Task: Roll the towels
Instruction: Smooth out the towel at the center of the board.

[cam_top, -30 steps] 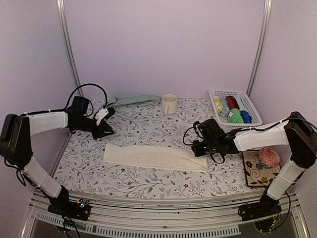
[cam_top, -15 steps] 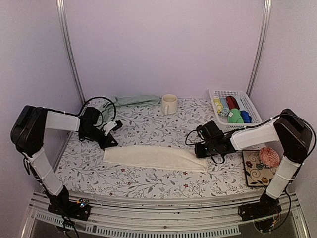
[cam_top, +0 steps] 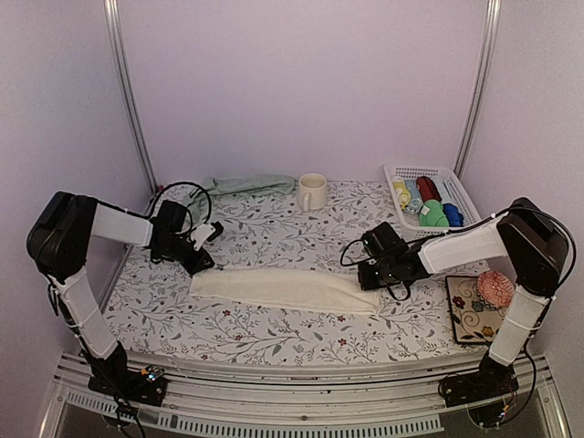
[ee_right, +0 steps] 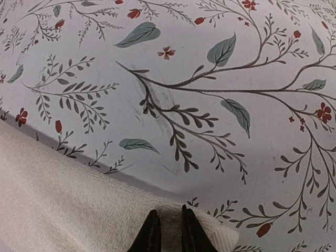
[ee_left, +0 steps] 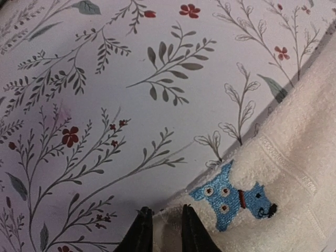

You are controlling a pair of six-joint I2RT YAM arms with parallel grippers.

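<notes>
The cream towel [cam_top: 283,289] lies folded as a long strip across the middle of the table. My left gripper [cam_top: 203,265] is at its far left corner. In the left wrist view the gripper [ee_left: 163,211] is narrowed on the towel's edge [ee_left: 283,173], beside a blue embroidered dog [ee_left: 236,197]. My right gripper [cam_top: 369,278] is at the far right corner. In the right wrist view it [ee_right: 168,211] is part open at the towel's folded edge [ee_right: 68,199]. The sage green towel [cam_top: 243,185] lies crumpled at the back left, apart from both grippers.
A cream mug [cam_top: 311,192] stands at the back centre. A white basket [cam_top: 455,196] with several coloured rolls is at the back right. A patterned board [cam_top: 476,313] with a pink ball [cam_top: 496,287] lies at the right edge. A floral cloth [cam_top: 274,237] covers the table.
My left gripper has come forward and down from the back left to the cream towel's left corner. My right gripper has edged onto the towel's right corner. The towel has not moved.
</notes>
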